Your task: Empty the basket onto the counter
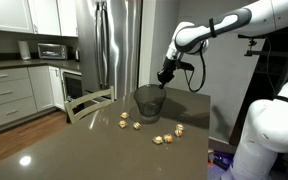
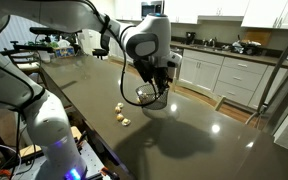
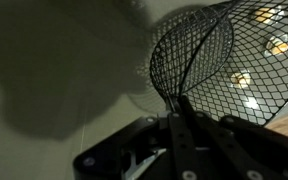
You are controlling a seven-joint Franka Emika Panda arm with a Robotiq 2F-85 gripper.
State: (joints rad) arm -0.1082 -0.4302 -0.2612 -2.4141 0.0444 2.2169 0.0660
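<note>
Gripper (image 1: 165,77) clamped on rim of basket (image 1: 148,101). Basket sits low over counter (image 1: 84,155), near far edge, apparently tilted. Small pale pieces (image 1: 162,138) lie scattered beside it. Judgement: grip rim firmly, tip mouth fully downward, shake gently, check mesh holds nothing.

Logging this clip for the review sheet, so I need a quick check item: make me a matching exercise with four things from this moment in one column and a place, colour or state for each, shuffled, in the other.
Things:
1. basket
2. small pale pieces
3. refrigerator
4. gripper

Descriptions:
A. lying scattered on the counter
B. silver, standing upright beyond the counter
C. closed on a wire rim
D. black see-through mesh

Pairs: 1-D, 2-A, 3-B, 4-C
</note>
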